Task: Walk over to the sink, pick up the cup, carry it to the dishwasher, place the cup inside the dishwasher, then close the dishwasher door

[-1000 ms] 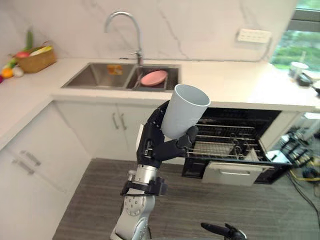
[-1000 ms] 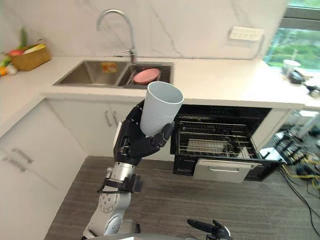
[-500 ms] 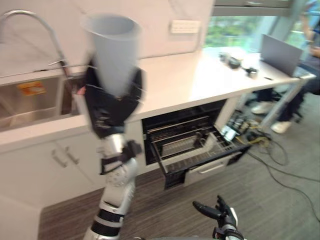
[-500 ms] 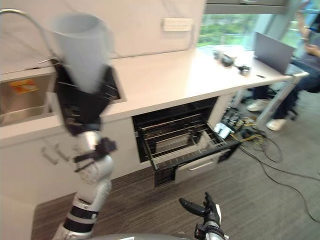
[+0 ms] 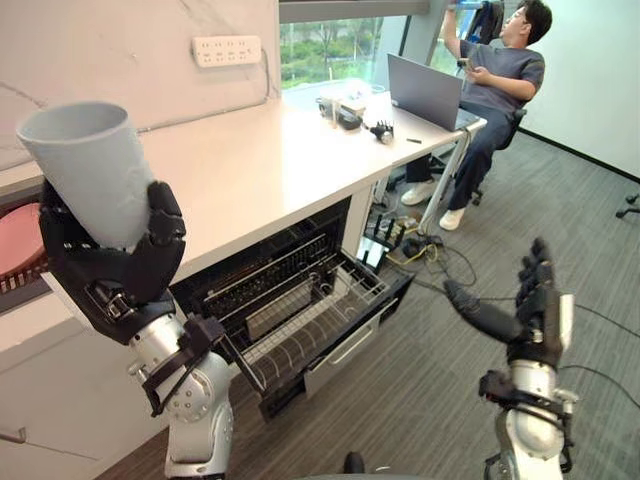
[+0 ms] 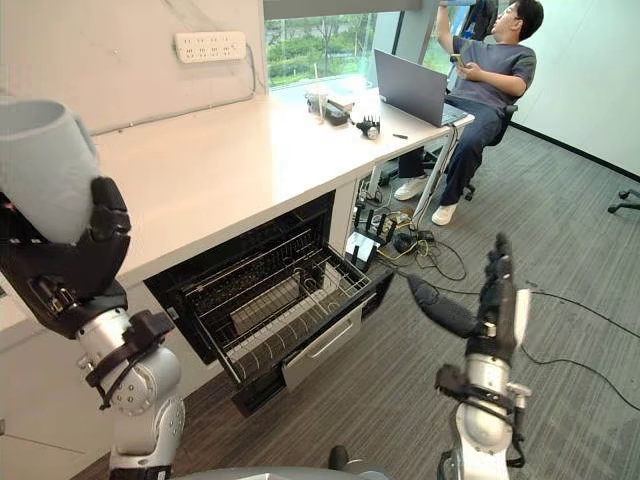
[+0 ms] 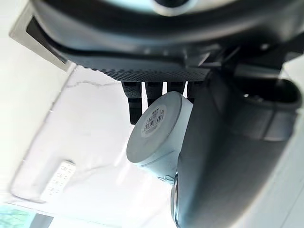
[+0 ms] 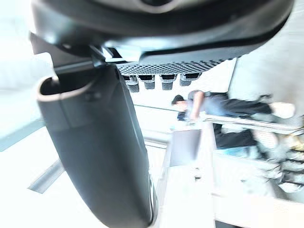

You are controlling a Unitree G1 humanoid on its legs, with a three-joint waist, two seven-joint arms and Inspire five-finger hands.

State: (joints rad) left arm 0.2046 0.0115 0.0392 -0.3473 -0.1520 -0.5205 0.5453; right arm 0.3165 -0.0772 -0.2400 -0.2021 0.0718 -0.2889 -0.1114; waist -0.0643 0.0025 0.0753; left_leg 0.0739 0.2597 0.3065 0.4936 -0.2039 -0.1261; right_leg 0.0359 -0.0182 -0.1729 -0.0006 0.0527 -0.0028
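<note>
The left robot hand [image 5: 118, 268] is at the left of the left eye view, raised in front of the worktop [image 5: 262, 165]. Its fingers and thumb are curled round the lower half of the pale grey cup [image 5: 88, 170]. The cup is mouth up and leans toward the upper left of the frame. In the left wrist view the cup's flat base [image 7: 154, 119] faces the camera, with the fingers [image 7: 153, 92] behind it and the thumb close along its side.

The dishwasher [image 5: 262, 278] is in the lower middle of the frame, open under the worktop. Its wire rack [image 5: 312, 318] is pulled out over the floor [image 5: 420, 390], and the cup is well apart from it, up and to the left.

The right robot hand [image 5: 541, 322] stands in the lower right of the frame, spread wide and holding nothing, fingers straight up and thumb out to the side.

A pink plate [image 5: 14, 242] shows at the left edge. At the upper right a person [image 5: 498, 70] sits at the far end of the worktop behind a laptop [image 5: 426, 92].
</note>
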